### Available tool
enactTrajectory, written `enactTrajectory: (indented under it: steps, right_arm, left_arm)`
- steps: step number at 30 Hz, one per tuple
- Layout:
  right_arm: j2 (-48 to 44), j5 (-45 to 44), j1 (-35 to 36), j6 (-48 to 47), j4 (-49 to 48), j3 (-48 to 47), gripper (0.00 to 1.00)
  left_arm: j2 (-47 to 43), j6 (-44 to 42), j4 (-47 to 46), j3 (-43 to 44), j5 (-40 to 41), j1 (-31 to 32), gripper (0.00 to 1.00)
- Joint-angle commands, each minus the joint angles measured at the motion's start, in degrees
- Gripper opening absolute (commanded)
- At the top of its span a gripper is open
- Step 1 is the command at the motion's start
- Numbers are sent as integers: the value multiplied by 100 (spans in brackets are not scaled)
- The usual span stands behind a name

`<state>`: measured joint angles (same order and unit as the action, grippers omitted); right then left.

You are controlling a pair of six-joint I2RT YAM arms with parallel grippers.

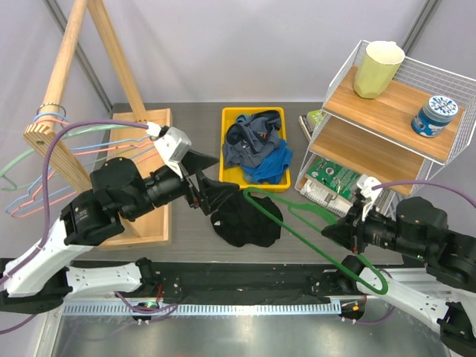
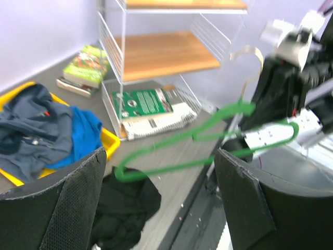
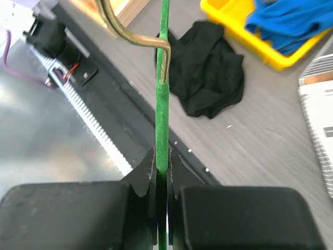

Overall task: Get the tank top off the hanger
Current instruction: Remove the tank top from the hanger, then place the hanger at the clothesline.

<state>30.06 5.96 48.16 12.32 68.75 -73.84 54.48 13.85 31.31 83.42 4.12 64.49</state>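
**Tank top down on the table, hanger in the right gripper**

- Black tank top (image 1: 247, 223): crumpled heap on the grey table (image 1: 193, 126), just in front of the yellow plastic bin (image 1: 224, 145). It is not hanging on anything.
- Thin green hanger (image 3: 162, 120) with a brass-coloured hook (image 3: 136, 37): held tilted above the table. Its far tip sits over the heap's edge in the top view. Can't tell if it touches the fabric.
- Right gripper (image 3: 162, 162): fingers pressed together, pinching the hanger's bar near the hook end.
- Left gripper (image 2: 160, 156): fingers spread wide with nothing between them, above the heap's left side.
- The bin holds bunched grey and blue garments (image 1: 256, 145).
- White wire rack with wooden shelves (image 1: 336, 74), far right: pale yellow faceted cup (image 1: 378, 68) and round blue tin (image 1: 437, 115) on top. The tin's white lid print is unreadable.
- Green-covered spiral booklet (image 2: 148, 101) under the rack and a green book (image 2: 86, 65) beside it. Their cover text is too small to read.
- Wooden A-frame stand (image 1: 71, 52), far left, carries pastel wire hangers (image 1: 33, 186).
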Motion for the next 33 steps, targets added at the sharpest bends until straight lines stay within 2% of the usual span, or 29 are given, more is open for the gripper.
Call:
enactTrajectory:
  steps: [1,5,10,13,19,28,33]
  right_arm:
    - [140,888,18,-89,-406,238,1]
    - [228,2414,18,-194,-652,598,1]
    - [439,3524,70,-142,-1021,1082,1]
    - [430,4000,62,-19,-1136,1153,1]
    - [333,4370,62,86,-1206,1153,1]
    - [325,4309,158,87,-1250,1320,1]
    - [316,4063,202,25,-1180,1293,1]
  left_arm:
    - [55,-311,-62,-114,161,-7,86]
    - [-87,-716,-625,-300,-1367,-7,91]
    - [159,-1111,-951,-19,-3202,-15,95]
    - [475,-1270,-960,236,-3803,-15,96]
    - [1265,-1226,-864,587,-4208,-7,97]
    - [1978,-859,-960,808,-4736,-15,96]
    - [2339,-533,-986,887,-4947,-7,89]
